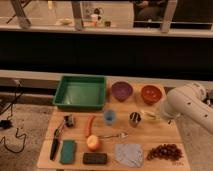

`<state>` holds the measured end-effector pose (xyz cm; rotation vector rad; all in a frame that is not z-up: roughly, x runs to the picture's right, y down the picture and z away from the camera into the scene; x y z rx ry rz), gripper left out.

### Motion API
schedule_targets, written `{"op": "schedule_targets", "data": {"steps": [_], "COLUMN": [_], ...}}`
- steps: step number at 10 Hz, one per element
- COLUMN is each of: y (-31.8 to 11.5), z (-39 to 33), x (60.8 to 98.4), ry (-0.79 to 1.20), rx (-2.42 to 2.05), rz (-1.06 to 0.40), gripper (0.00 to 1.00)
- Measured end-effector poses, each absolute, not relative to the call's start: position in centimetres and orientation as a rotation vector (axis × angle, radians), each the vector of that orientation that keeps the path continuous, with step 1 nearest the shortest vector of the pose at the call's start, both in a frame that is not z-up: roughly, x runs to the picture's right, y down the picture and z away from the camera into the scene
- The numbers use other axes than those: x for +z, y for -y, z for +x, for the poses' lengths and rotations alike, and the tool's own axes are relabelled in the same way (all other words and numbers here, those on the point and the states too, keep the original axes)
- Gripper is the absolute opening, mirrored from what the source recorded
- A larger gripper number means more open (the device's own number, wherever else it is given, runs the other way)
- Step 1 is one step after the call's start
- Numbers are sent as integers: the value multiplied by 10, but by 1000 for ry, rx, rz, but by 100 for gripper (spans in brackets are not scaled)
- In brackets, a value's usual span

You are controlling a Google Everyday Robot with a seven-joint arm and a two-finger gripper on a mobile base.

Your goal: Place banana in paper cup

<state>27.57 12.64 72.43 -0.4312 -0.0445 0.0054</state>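
step: I am at the banana [148,114] | tool [161,116]: raised, by it at the counter's [150,134] right side, grip I cannot tell | paper cup [161,108]: just beside | next: banana into cup

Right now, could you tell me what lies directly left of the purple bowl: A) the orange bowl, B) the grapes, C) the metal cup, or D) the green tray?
D: the green tray sits left of the purple bowl; the gripper is hidden behind the arm at right.
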Motion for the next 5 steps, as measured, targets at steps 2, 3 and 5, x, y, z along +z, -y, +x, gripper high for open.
{"op": "schedule_targets", "data": {"steps": [2, 3, 5], "y": [-108, -97, -79], "z": [271, 269, 274], "x": [723, 724, 726], "ry": [39, 35, 19], "rx": [-10, -14, -22], "rz": [-414, -405, -395], "gripper": [9, 9, 9]}}
